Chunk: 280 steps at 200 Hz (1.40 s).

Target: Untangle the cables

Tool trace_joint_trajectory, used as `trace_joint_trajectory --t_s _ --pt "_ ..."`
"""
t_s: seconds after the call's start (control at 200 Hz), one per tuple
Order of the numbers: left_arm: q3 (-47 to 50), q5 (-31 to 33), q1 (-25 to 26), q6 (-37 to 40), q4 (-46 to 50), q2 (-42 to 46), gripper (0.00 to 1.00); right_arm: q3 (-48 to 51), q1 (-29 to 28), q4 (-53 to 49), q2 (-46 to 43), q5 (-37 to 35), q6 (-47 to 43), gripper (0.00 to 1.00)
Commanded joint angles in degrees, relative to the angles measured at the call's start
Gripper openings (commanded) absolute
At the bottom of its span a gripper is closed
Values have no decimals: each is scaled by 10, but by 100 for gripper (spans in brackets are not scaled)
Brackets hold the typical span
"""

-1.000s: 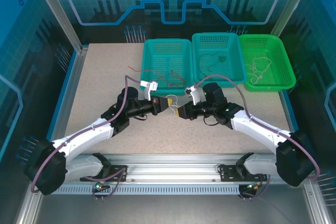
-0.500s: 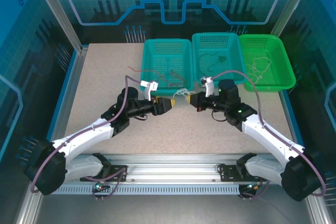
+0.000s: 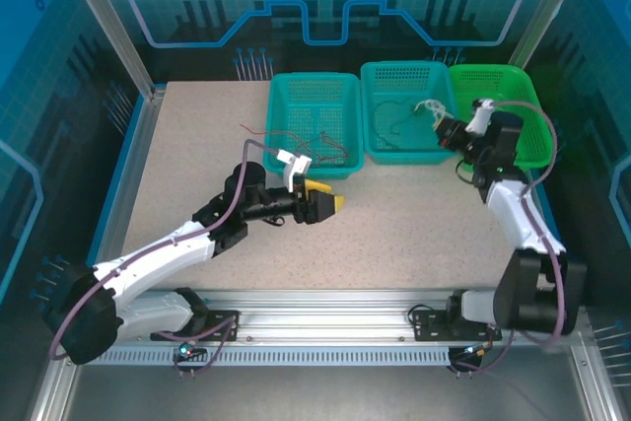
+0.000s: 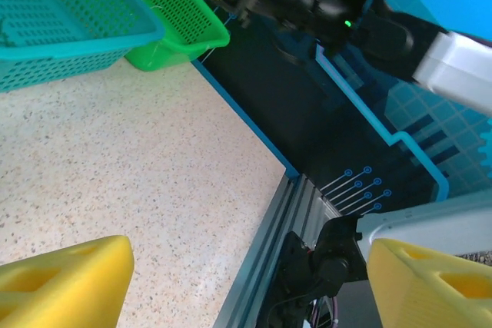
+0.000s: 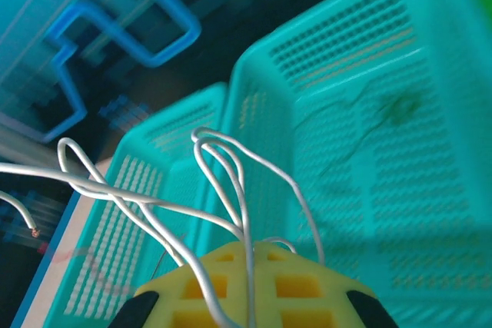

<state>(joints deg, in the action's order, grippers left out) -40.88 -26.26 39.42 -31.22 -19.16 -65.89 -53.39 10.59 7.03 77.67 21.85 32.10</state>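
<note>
While the left end effector [image 3: 329, 200] stands apart, the right end effector [image 3: 441, 125] clamps the whitish cable [image 3: 430, 105] above a teal basket [image 3: 399, 67].

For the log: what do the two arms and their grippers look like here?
The left arm and right arm have white links with black joints, each trailed by a thick purple cable. The left gripper and right gripper end in yellow fingers with moulded recesses. A green light glows on the right arm.
</note>
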Motion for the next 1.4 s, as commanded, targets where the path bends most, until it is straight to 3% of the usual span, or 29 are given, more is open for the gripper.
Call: trace_joint_trajectory --t_s 0.0,0.23,0.28,0.36,0.41,0.565,0.73,0.9,1.061,1.136,1.291,1.396 --pt "-13 22 13 29 39 12 83 -55 44 29 67 -40 10 0" --pt "11 91 21 35 62 65 91 -164 109 28 222 -88 42 1" --pt "14 108 21 40 70 78 93 -189 117 20 251 -76 53 9" --pt "10 156 21 53 110 94 94 -227 122 -31 284 -62 51 35" --pt "6 199 21 62 146 102 95 -232 122 -52 286 -67 44 43" --pt "18 331 21 74 194 139 96 -155 123 -23 219 -93 47 53" --pt "53 458 15 76 209 186 96 -37 117 0 101 -97 39 53" --pt "85 596 -28 91 252 221 98 119 56 -2 -67 -176 -27 53" --pt "117 604 -124 108 253 226 99 259 -42 59 -206 -268 -122 54" --pt "135 610 -154 132 225 217 99 293 -84 72 -229 -321 -162 60" --pt "182 599 -196 204 106 194 99 304 -121 81 -176 -374 -185 64" --pt "211 605 -226 245 29 162 99 307 -143 173 -99 -417 -225 66"
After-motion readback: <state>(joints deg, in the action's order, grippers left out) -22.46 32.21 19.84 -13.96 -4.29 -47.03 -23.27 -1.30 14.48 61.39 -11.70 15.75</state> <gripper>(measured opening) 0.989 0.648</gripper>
